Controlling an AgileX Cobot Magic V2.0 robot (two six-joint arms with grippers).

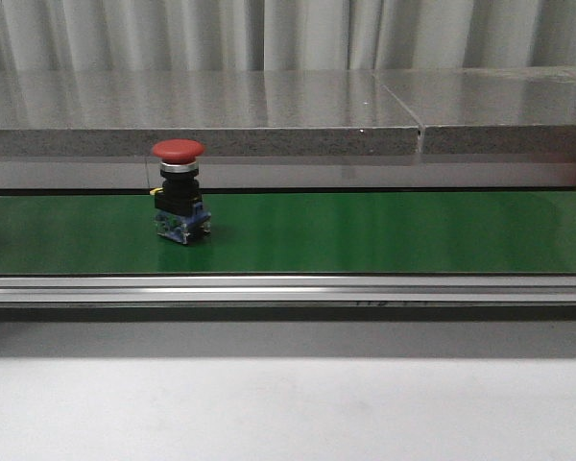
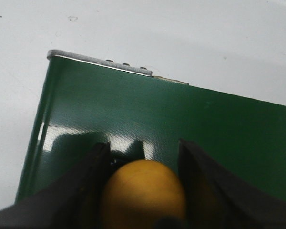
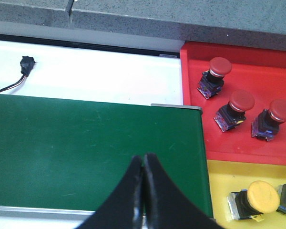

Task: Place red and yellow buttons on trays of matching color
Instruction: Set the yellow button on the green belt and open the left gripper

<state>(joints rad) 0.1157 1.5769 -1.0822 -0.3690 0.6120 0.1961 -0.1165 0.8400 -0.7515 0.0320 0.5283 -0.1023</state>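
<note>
The left gripper clamps a yellow button over the green belt; the right gripper is pinched closed, empty. Letting the button go on the belt seems next; the yellow tray in the right wrist view sits at five o'clock from the belt's end.

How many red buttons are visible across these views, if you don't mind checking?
4: one red button stands on the green belt in the front view; three lie on the red tray at and. Others may be outside view.

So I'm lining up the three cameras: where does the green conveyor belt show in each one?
Front view: green conveyor belt crosses the whole width, red button standing on it.
Left wrist view: belt end fills the middle, beyond the yellow button.
Right wrist view: belt beside the trays.
Shared landmark: its metal edge.
</note>
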